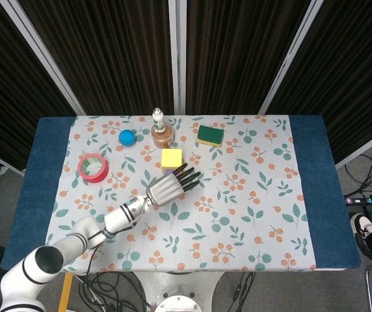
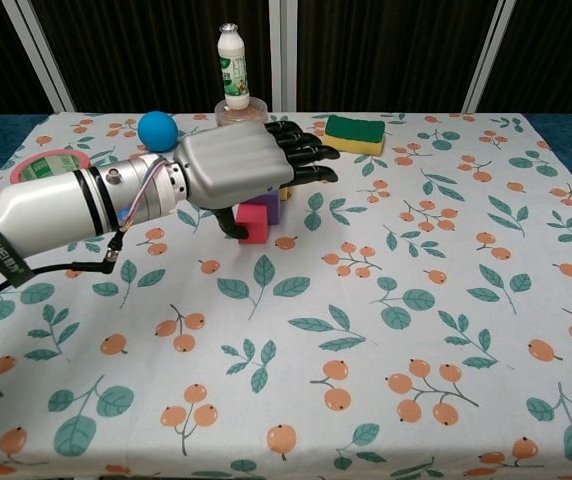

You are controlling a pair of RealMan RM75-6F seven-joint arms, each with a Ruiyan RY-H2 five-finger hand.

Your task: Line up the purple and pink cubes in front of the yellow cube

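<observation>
With the left hand (image 2: 231, 170) hovering fingers-spread and empty directly over them, the pink cube (image 2: 256, 222) sits on the desk just below its palm, purple cube (image 2: 271, 206) touching behind, yellow cube (image 1: 171, 158) beyond; right hand unseen.

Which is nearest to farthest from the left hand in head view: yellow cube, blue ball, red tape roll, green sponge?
From the left hand:
1. yellow cube, just beside the index finger
2. green sponge, far right, and blue ball, far left: too close to call
3. red tape roll, out to the left
</observation>
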